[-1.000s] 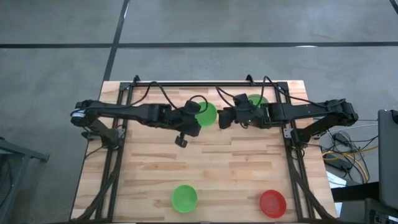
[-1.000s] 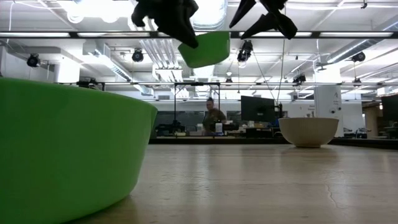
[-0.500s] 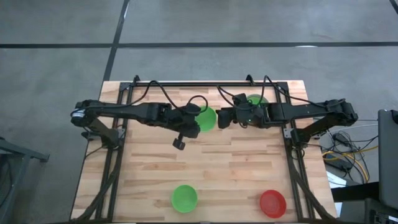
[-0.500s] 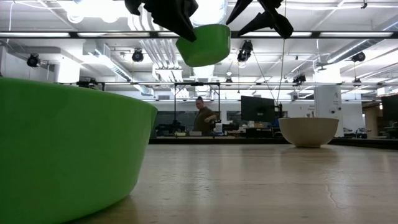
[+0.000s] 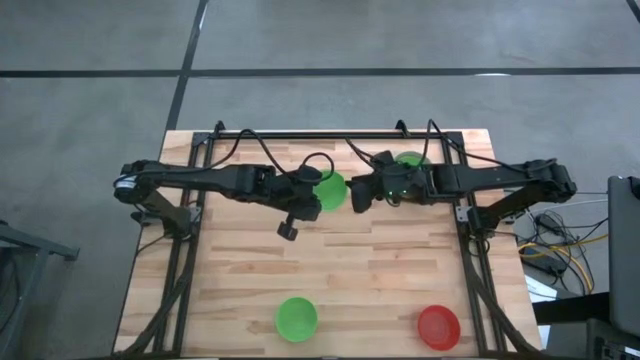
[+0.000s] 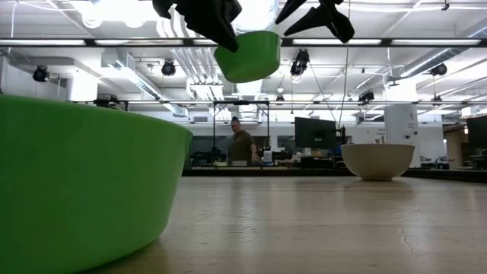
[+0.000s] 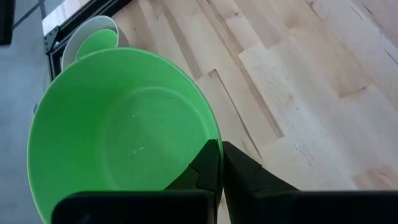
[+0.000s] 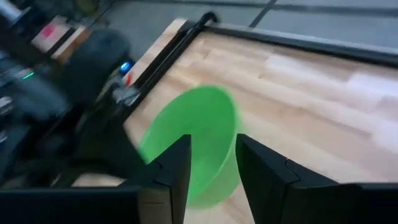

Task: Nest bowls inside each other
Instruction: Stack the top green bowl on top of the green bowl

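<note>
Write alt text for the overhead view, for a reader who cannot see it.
Above the middle of a wooden slatted table, the left hand holds a bright green round plastic bowl by its rim while the right hand, fingers apart, reaches it from the opposite side. Another green bowl and a red bowl sit near the front edge.

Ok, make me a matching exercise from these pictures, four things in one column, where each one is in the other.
Things:
1. red bowl
2. pale bowl
3. left end effector
4. right end effector

Places or states:
a. standing on the table's far side with a green bowl inside
b. open, next to the lifted bowl
c. near edge, robot's right
d. shut on the lifted bowl's rim

Pairs: 1-c, 2-a, 3-d, 4-b
</note>
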`<state>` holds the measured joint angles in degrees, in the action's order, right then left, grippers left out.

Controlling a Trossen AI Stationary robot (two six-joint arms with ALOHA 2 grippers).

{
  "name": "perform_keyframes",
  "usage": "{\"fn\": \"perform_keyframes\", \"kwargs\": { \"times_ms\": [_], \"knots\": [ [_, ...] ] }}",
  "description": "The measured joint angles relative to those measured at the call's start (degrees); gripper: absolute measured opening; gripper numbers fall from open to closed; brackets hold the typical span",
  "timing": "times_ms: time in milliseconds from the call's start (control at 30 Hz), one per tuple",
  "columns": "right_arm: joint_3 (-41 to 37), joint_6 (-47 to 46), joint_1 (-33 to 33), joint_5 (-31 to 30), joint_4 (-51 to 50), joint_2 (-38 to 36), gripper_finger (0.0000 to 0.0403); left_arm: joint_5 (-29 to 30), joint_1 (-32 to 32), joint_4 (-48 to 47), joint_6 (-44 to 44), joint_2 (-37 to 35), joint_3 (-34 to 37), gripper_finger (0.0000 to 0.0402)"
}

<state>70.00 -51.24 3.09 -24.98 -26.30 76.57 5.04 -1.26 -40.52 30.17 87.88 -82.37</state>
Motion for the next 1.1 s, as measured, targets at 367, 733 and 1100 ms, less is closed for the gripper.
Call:
{"fn": "perform_keyframes", "kwargs": {
  "times_ms": [367,733,1100],
  "knots": [
    [1.75,-1.39,-2.65,15.15,-8.62,-0.3,0.013,0.07,0.0,-0.52,-0.34,0.0,0.04,0.0012],
    [9.77,-4.29,-5.97,14.43,-19.28,0.68,0.0134,0.11,-0.04,-0.45,-1.24,0.0,0.07,0.0012],
    [12.45,-3.11,-9.38,17.36,-20.65,8.11,0.0131,0.16,-0.04,-0.48,-1.72,0.0,0.07,0.0012]
  ]
}}
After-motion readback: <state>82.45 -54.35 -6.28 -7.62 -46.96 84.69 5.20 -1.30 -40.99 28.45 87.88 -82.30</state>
